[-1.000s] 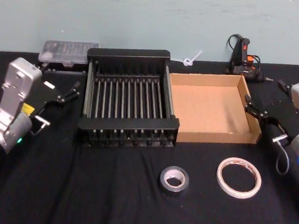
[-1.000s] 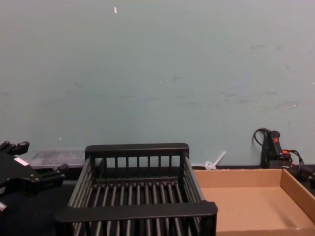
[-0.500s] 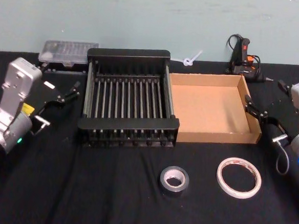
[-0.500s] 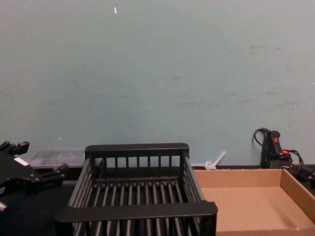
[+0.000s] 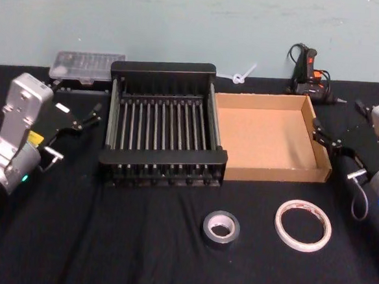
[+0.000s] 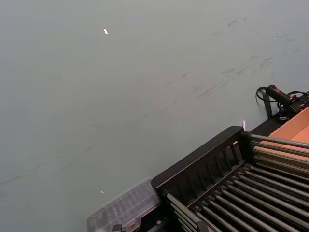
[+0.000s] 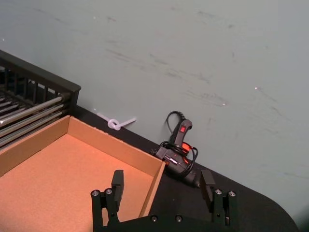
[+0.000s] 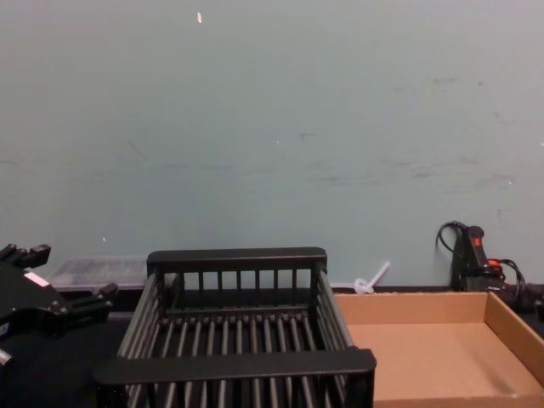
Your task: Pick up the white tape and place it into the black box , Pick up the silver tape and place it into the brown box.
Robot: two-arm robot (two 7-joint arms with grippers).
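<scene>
The white tape (image 5: pixel 303 225) lies flat on the black table, near the front right. To its left lies the smaller silver tape (image 5: pixel 220 229). Behind them stand the black box (image 5: pixel 163 68) and, touching its right side, the brown box (image 5: pixel 275 169); nothing lies in either. My left gripper (image 5: pixel 75 101) hovers open left of the black box and shows low in the chest view (image 8: pixel 66 274). My right gripper (image 5: pixel 340 121) hangs open by the brown box's right wall (image 7: pixel 153 186), fingers (image 7: pixel 117 183) spread with nothing between them.
A clear plastic case (image 5: pixel 87 65) sits beside the black box at the back left. A black tool with a cord (image 5: pixel 308 72) and a white zip tie (image 5: pixel 242 74) lie by the wall. Bare black cloth spreads around the tapes.
My right arm has drifted slightly to the right. The left gripper wobbled a little and sits about where it was. Both tapes and both boxes stay put.
</scene>
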